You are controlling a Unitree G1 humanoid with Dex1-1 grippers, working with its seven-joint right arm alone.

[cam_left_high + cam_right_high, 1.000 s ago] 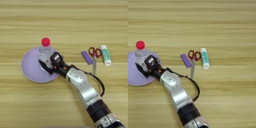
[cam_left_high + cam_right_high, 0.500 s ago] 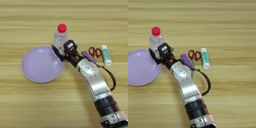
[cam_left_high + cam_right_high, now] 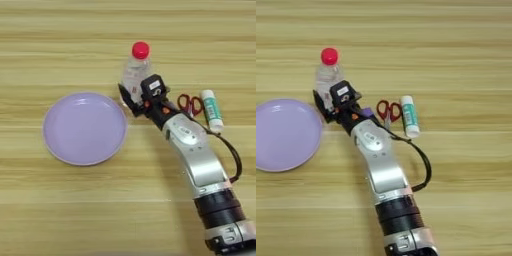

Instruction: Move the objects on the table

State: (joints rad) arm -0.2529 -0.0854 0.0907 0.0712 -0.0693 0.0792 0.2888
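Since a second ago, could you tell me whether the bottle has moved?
Yes. The clear plastic bottle has left the lilac plate and now is held upright to the plate's right, nearer the scissors.

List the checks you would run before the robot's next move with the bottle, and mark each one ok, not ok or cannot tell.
1. Bottle upright, red cap on: ok.
2. Pincer closed around the bottle's lower body: ok, its black fingers sit on both sides.
3. Bottle clear of the plate: ok, it is held to the right of the rim.
4. Bottle base resting on the table: cannot tell, the pincer hides it.
5. Scissors and glue stick clear of the bottle: ok, they lie further right.
6. Purple block free: not ok, the arm mostly covers it.
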